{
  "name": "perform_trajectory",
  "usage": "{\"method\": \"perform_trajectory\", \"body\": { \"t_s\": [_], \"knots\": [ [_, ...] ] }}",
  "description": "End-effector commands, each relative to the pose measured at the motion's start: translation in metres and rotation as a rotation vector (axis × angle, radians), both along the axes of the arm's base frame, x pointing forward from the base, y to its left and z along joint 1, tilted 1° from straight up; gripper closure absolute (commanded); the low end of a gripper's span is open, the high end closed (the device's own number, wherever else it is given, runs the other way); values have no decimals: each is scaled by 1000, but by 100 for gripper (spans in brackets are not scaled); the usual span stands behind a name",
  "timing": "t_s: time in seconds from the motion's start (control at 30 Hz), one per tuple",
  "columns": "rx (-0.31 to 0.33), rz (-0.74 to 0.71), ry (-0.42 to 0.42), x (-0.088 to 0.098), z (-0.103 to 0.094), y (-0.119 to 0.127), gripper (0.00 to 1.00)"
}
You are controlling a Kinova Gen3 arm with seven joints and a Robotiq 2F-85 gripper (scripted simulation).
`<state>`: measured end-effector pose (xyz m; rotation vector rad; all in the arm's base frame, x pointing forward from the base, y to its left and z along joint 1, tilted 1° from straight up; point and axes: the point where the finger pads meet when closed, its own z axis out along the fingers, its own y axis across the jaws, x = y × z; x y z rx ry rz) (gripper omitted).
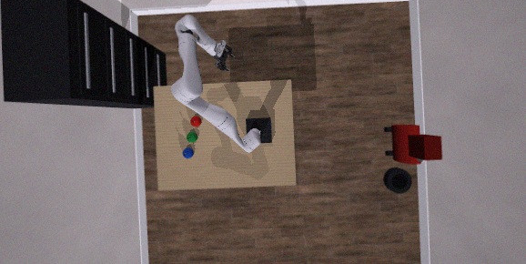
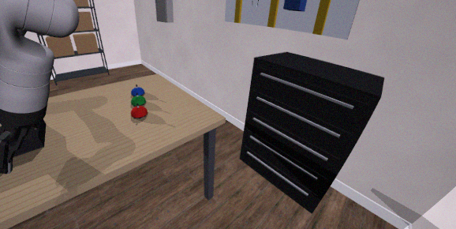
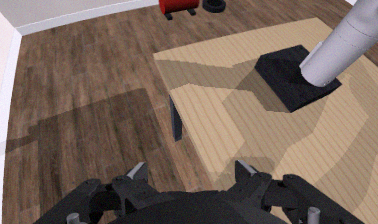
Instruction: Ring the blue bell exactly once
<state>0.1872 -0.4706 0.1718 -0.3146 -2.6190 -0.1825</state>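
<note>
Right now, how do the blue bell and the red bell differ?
Colour: blue bell versus red bell. They sit at opposite ends of the row, the green bell between them. The red bell lies nearer the arm's link; the blue sits further clear. Both look the same size, untouched.

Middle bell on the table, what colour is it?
Green, clearest in the exterior view.

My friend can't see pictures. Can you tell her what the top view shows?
From above, a white robot arm reaches off a wooden table, its open gripper over the floor. Red, green and blue bells sit in a row.
</note>
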Motion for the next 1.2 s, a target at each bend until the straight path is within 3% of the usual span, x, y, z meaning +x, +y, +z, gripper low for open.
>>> {"method": "perform_trajectory", "body": {
  "t_s": [0.0, 0.03, 0.3, 0.33, 0.7, 0.73, 1.0, 1.03, 1.17],
  "knots": [
    [-2, 3, 0, 1, 1, 0, 0],
    [14, 53, 7, 19, -7, 10, 0],
    [14, 53, 7, 19, -7, 10, 0],
    [29, 103, 14, 35, -14, 21, 0],
    [29, 103, 14, 35, -14, 21, 0],
    [43, 153, 20, 52, -21, 33, 0],
    [43, 153, 20, 52, -21, 33, 0],
    [56, 204, 25, 68, -28, 45, 0],
    [56, 204, 25, 68, -28, 45, 0]
  ]
}}
